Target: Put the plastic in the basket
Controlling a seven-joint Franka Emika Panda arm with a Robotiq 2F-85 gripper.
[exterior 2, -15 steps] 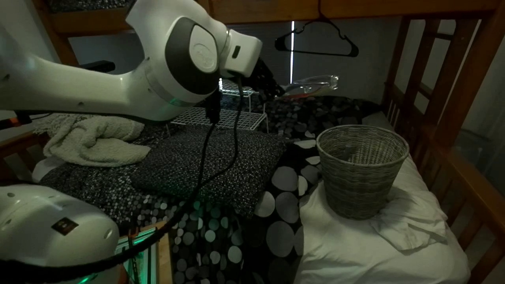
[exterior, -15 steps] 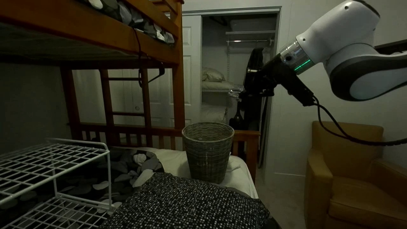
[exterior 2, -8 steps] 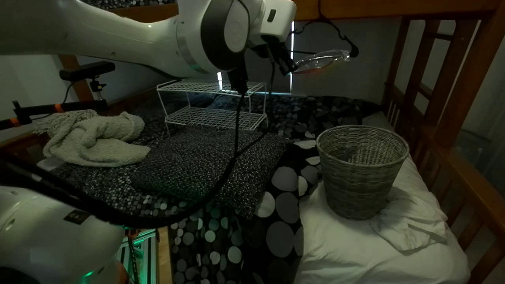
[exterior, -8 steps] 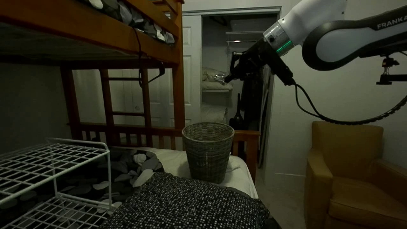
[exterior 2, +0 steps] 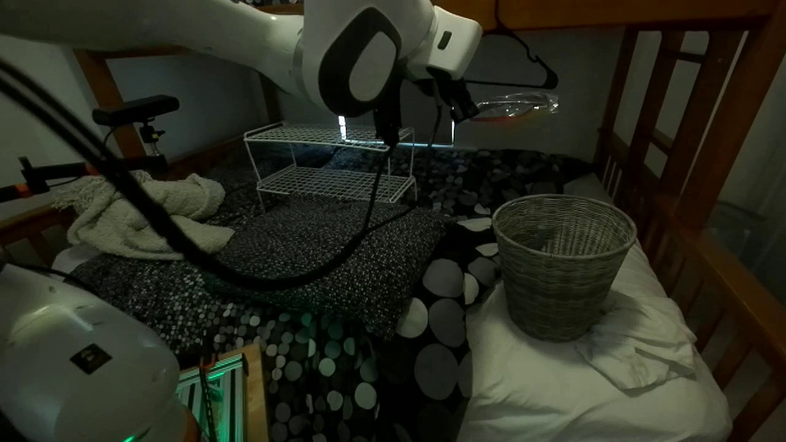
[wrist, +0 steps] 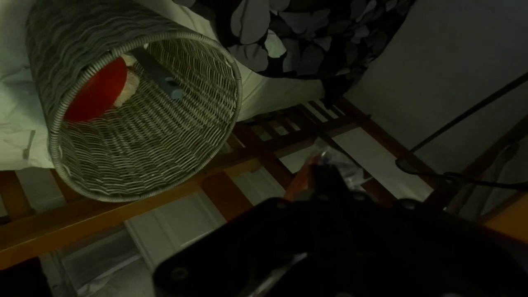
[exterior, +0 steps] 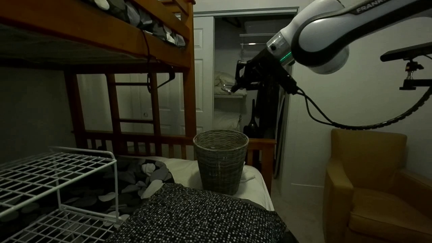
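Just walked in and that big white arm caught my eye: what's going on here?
A robot arm is holding a piece of clear plastic in the air, pinched in its gripper. The basket stands upright on the bed, with a red thing inside. The plastic is not yet in it; that is probably the next step.
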